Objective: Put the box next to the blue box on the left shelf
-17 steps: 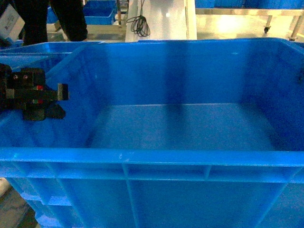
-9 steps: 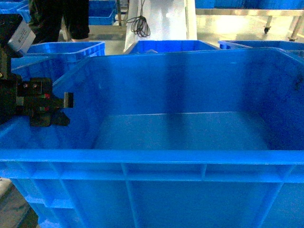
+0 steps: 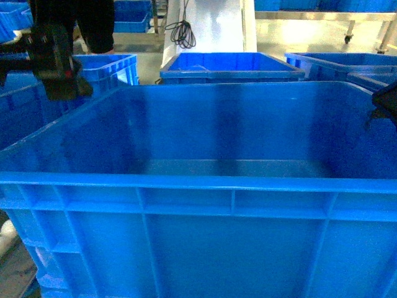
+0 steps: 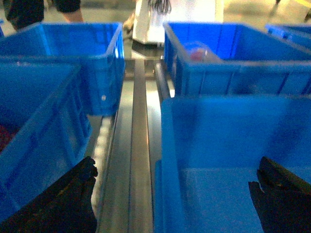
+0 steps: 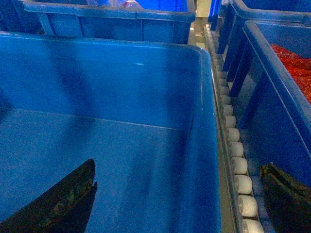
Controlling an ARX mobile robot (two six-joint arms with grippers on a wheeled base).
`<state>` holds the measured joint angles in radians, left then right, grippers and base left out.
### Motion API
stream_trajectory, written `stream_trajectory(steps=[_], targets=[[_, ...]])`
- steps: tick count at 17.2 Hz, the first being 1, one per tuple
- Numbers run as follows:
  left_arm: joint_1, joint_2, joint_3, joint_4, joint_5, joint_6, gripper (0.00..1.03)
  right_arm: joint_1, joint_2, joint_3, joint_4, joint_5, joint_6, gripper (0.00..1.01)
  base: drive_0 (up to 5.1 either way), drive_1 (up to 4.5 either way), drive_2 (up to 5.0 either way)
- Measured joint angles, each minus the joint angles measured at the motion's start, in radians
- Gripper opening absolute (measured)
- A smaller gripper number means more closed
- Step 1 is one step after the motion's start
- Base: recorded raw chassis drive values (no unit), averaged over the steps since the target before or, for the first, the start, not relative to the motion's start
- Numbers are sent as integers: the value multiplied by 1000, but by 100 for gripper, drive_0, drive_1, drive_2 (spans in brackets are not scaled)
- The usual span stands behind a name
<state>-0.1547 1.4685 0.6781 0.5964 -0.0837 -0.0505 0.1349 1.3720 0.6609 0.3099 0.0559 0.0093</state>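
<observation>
The box (image 3: pixel 205 205) pretty much fills the head view: big rectangular blue plastic crate, thick flat rim, ribbed outer wall facing the camera, glossy inside walls with a dull floor down in the shadow. It sits among other blue crates, with one (image 3: pixel 231 67) at 12 o'clock behind it and one (image 3: pixel 105 65) at 10 o'clock.

The left gripper (image 3: pixel 62 77) is a blurry black lump up at 10 o'clock, just over the box's left rim. From the left wrist view, its two dark fingers (image 4: pixel 73 204) straddle the box's left wall (image 4: pixel 167 160), one outside over the metal rail (image 4: pixel 138 145) and one inside the box. They're spread wide, and there's a visible gap on both sides of the wall, so not clamped.

The right gripper (image 3: pixel 386 99) only peeks in as a dark wedge at 3 o'clock. The right wrist view shows the same deal: one black finger (image 5: pixel 63 204) inside the box, the other (image 5: pixel 286 194) outside past the right wall (image 5: pixel 206 145), over a row of white rollers (image 5: pixel 238 165) on the conveyor track. Wide apart again, not touching the wall.

A neighbouring crate (image 5: pixel 282 97) at 2 o'clock in that view has something red (image 5: pixel 294 60) and grainy in it.
</observation>
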Motion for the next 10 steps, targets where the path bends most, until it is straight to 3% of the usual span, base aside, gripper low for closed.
stream_trajectory(steps=[10], targets=[[-2, -1, -6, 1, -3, -17, 98, -5, 1, -1, -4, 0, 0, 98, 0, 0, 0]])
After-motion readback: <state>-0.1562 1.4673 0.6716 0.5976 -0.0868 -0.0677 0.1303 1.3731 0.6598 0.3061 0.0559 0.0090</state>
